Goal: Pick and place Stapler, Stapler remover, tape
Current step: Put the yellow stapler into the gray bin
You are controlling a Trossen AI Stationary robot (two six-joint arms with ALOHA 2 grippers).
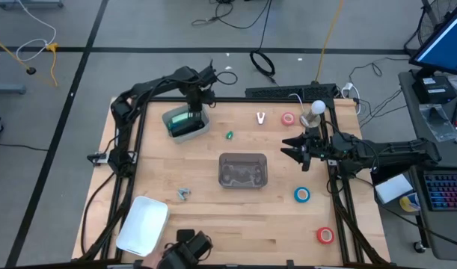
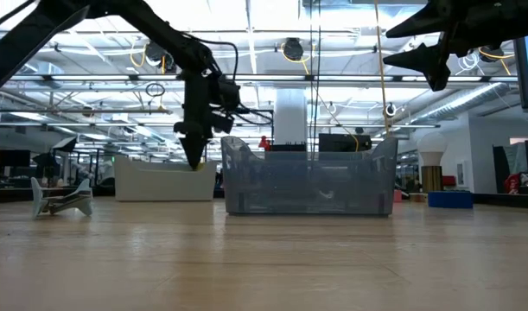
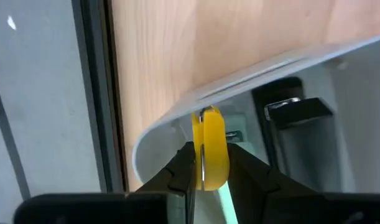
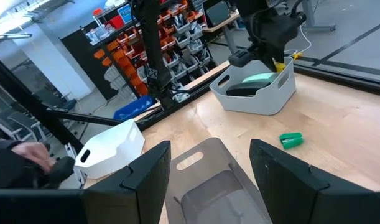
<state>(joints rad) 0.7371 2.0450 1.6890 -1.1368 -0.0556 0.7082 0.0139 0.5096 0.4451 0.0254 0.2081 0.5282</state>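
My left gripper (image 1: 197, 106) hangs at the far left of the table, over a pale bin (image 1: 206, 128), and is shut on a small yellow item (image 3: 209, 146). That item shows edge on, with a metal strip down its middle. The mint-green stapler (image 4: 258, 79) lies inside the same bin, beside a dark item (image 3: 295, 111). Tape rolls lie flat on the table: a red one (image 1: 289, 119), a blue one (image 1: 302, 195) and another red one (image 1: 325, 235). My right gripper (image 1: 294, 148) hovers open, right of a clear bin (image 1: 243, 169). My left gripper pinches the yellow item's two flat sides (image 3: 217, 163) between its two fingers (image 3: 177, 180). The fingers point down from above. The item stands on edge below them at the bin's corner, about level with the rim (image 3: 177, 106). Whether it touches the bin I cannot tell.
A white tray (image 1: 142, 224) lies near the front left, with a small pale item (image 1: 183, 194) beside it. A small green piece (image 1: 229, 135) and a white V-shaped piece (image 1: 260, 117) lie toward the far side. A person's hand (image 4: 28, 155) shows at the near edge.
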